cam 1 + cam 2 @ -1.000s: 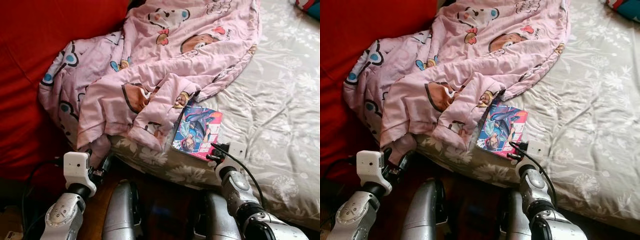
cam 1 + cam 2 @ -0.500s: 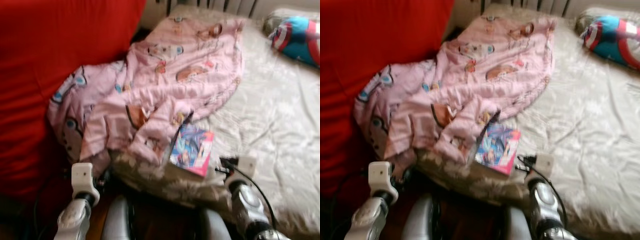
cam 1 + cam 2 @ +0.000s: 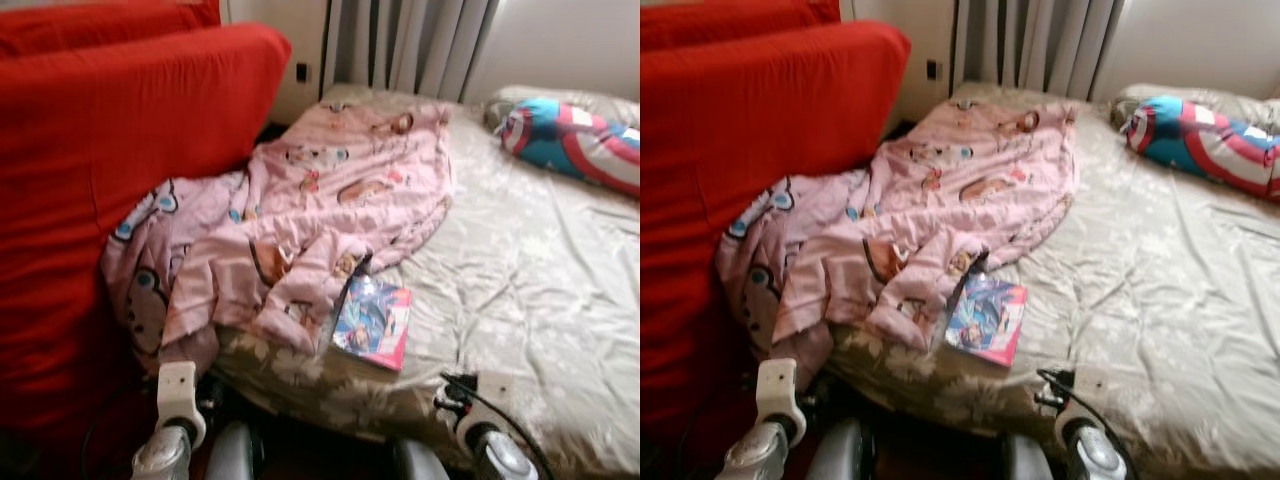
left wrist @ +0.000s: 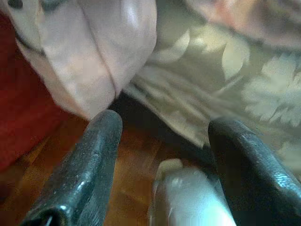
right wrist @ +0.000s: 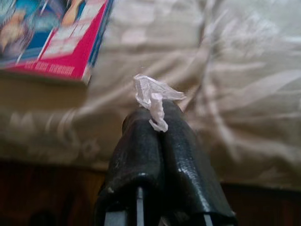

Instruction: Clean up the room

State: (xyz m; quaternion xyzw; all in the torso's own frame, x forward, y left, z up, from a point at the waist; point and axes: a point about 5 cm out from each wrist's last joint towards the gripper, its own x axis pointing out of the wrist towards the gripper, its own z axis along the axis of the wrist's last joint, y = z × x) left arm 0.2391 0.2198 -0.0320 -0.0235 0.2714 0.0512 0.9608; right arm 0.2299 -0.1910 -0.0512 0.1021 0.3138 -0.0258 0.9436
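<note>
Pinching a small white scrap [image 5: 154, 96] between clenched fingertips, right pincer [image 5: 157, 117] low at the near edge of the bed [image 3: 520, 290], just right of the book [image 3: 372, 322]. Left pincer [image 4: 160, 141] released, fingers spread, at about the height of the bed's top at the near left, by the hanging fold of the pink blanket [image 3: 300, 230].

Compared with a second ago, whole view tilted up and drawn back: a camera move, not a move of the things. Now showing the far end of the bed, grey curtains [image 3: 405, 45], a wall, and a red, white and blue shield pillow [image 3: 575, 140] at the far right. Both arms sunk to the bottom edge of the head views. Book and blanket lying as before. Probably means a step back from the bed with the scrap in hand, looking for somewhere to drop it; no bin in sight yet.

Bed covered by a rumpled beige floral sheet. Blanket heaped over its left half and spilling off the near left corner against the red sofa [image 3: 110, 150]. Book lying flat near the near edge, its far corner tucked under the blanket. Dark wooden floor below. Much tidying apparently left: blanket, book.
</note>
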